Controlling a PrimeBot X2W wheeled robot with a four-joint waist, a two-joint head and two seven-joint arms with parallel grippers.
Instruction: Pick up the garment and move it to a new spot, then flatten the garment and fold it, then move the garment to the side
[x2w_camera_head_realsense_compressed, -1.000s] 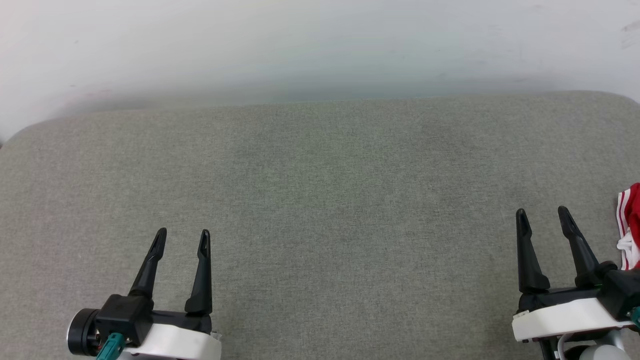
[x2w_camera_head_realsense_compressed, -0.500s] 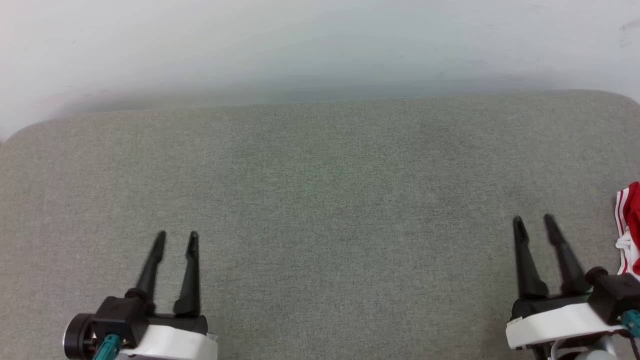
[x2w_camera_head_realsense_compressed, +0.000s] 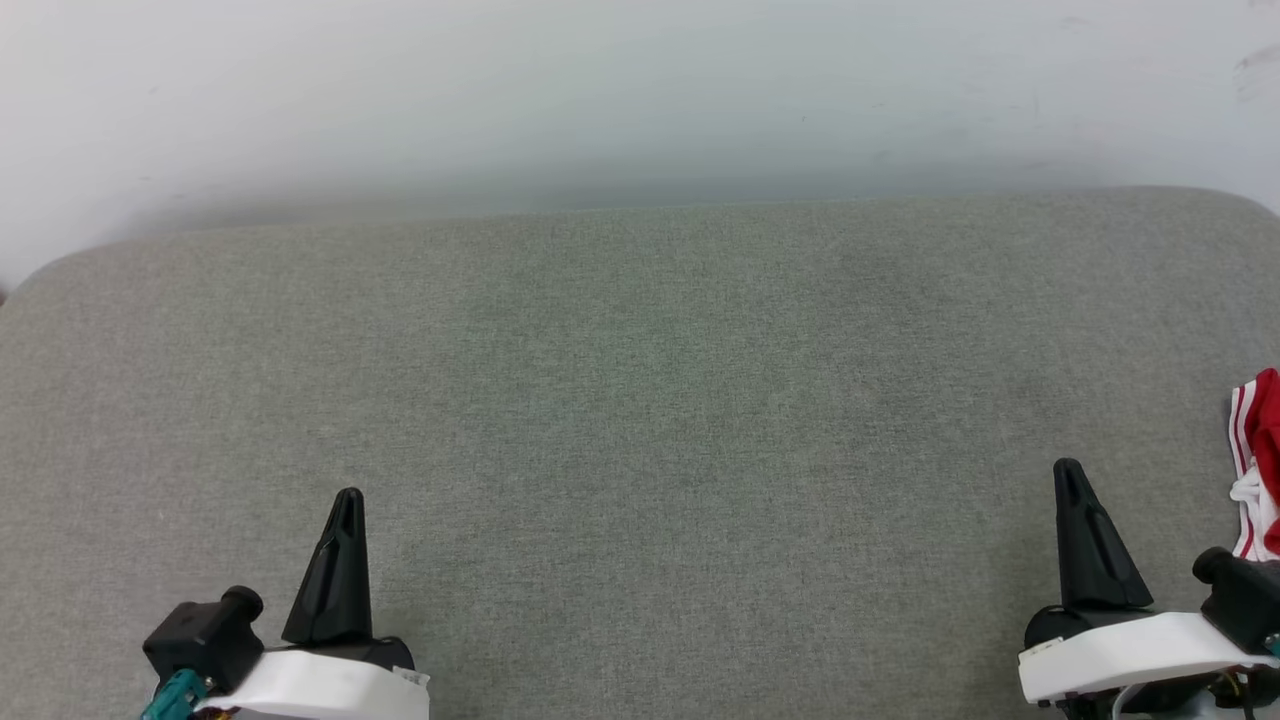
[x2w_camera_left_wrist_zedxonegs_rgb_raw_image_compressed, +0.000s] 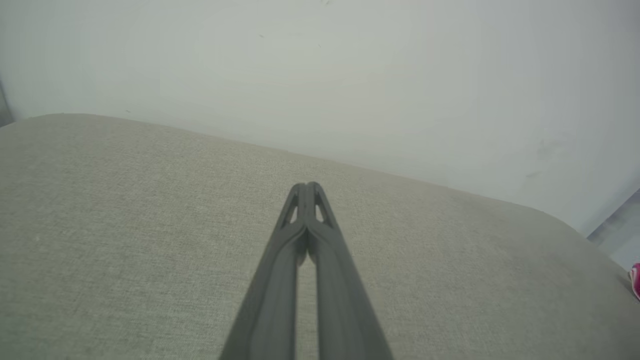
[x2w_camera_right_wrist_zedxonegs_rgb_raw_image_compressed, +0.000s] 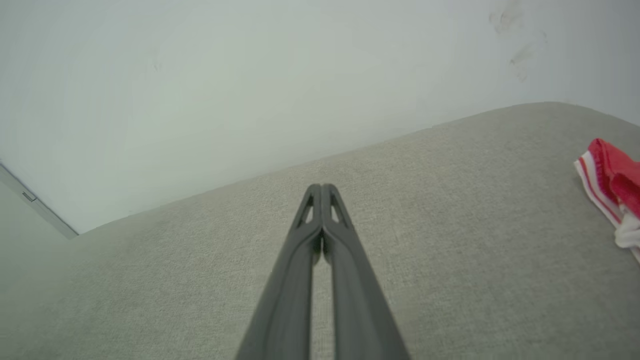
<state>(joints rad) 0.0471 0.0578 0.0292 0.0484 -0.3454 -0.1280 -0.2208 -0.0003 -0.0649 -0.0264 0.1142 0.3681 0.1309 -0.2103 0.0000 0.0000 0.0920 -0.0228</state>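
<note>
The garment (x2w_camera_head_realsense_compressed: 1262, 460), red with white stripes, lies bunched at the right edge of the grey padded surface (x2w_camera_head_realsense_compressed: 640, 400), mostly cut off by the head view's border. It also appears at the right of the right wrist view as the garment (x2w_camera_right_wrist_zedxonegs_rgb_raw_image_compressed: 611, 185), and as a small red sliver of garment (x2w_camera_left_wrist_zedxonegs_rgb_raw_image_compressed: 635, 280) in the left wrist view. My left gripper (x2w_camera_head_realsense_compressed: 347, 500) is shut and empty at the lower left. My right gripper (x2w_camera_head_realsense_compressed: 1068, 470) is shut and empty at the lower right, just left of the garment and apart from it. Both pairs of fingertips meet in the wrist views: left gripper (x2w_camera_left_wrist_zedxonegs_rgb_raw_image_compressed: 306, 186), right gripper (x2w_camera_right_wrist_zedxonegs_rgb_raw_image_compressed: 321, 187).
A pale wall (x2w_camera_head_realsense_compressed: 640, 90) runs along the far edge of the padded surface. The surface has rounded far corners. A strip of floor (x2w_camera_left_wrist_zedxonegs_rgb_raw_image_compressed: 617, 235) shows past its right end in the left wrist view.
Both grippers have gone from open to shut with nothing between their fingers. Both have also drawn back slightly toward the near edge.
</note>
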